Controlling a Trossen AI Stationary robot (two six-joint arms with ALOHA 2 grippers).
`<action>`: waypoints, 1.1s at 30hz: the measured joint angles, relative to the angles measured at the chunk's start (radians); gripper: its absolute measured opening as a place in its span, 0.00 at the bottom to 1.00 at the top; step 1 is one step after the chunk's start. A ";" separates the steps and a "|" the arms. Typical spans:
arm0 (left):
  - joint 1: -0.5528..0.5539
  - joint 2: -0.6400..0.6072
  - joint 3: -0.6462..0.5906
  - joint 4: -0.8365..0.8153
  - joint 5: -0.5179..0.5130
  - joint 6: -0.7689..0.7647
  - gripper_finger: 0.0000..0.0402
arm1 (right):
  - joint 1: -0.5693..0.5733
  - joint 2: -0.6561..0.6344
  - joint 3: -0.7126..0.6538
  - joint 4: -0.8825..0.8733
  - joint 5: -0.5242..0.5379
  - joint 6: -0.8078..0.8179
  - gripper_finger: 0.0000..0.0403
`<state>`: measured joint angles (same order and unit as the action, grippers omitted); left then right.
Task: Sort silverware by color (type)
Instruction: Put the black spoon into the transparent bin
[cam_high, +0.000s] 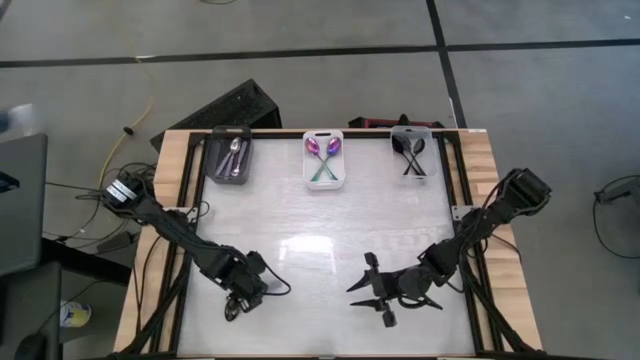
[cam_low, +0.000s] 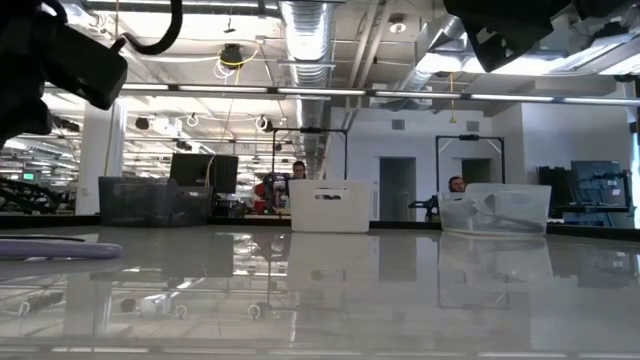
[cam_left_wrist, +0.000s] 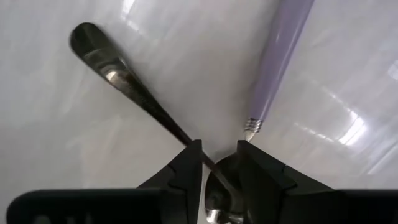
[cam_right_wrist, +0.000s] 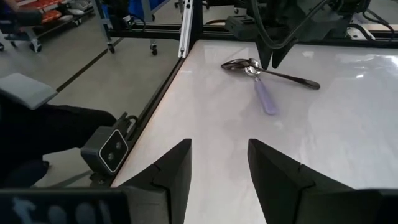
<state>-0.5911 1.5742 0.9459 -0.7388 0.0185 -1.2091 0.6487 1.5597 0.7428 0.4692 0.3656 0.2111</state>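
1. Left gripper (cam_left_wrist: 221, 150), by the table (cam_high: 300, 230) edge opposite the bins, toward the left corner: we see its fingers (cam_left_wrist: 186, 169) down at the surface, one on either side of a dark shiny spoon (cam_left_wrist: 124, 78) near its bowl end. A narrow gap shows between them w/ the spoon running through it. We can't tell whether they pinch it or only straddle it.
2. That spoon lies flat on the table, its other end pointing away from the fingers.
3. Lavender-handled piece (cam_left_wrist: 280, 56) lies crossed under the spoon, also flat. Its metal neck ends right at one finger and its head shows between the fingers. The two handles spread apart in a V.
4. Right gripper (cam_right_wrist: 219, 152) sits near the middle of the same edge, a bit to the right. Its fingers (cam_right_wrist: 171, 171) are apart w/ nothing between them, aimed across the table at the left gripper and the two pieces.
5. Along the far edge there are 3 bins:
   - The dark bin (cam_high: 216, 170), left, holds silver spoons (cam_high: 234, 155).
   - The white bin (cam_high: 308, 170), centre, holds purple-pink spoons (cam_high: 325, 150) w/ teal handles.
   - The clear bin (cam_high: 398, 140), right, holds black spoons (cam_high: 413, 158).
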 joint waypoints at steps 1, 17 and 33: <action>-0.003 0.000 0.000 -0.004 0.000 0.000 0.22 | 0.000 0.000 0.000 0.000 0.000 0.000 0.45; -0.004 0.000 -0.061 -0.003 -0.006 -0.077 0.22 | 0.000 0.000 -0.001 -0.020 0.000 -0.002 0.45; -0.008 -0.001 -0.061 0.049 -0.020 -0.090 0.22 | -0.001 0.000 -0.001 -0.021 0.000 -0.002 0.45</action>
<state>-0.5995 1.5734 0.8845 -0.6895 -0.0011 -1.2992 0.6479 1.5597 0.7422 0.4477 0.3660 0.2096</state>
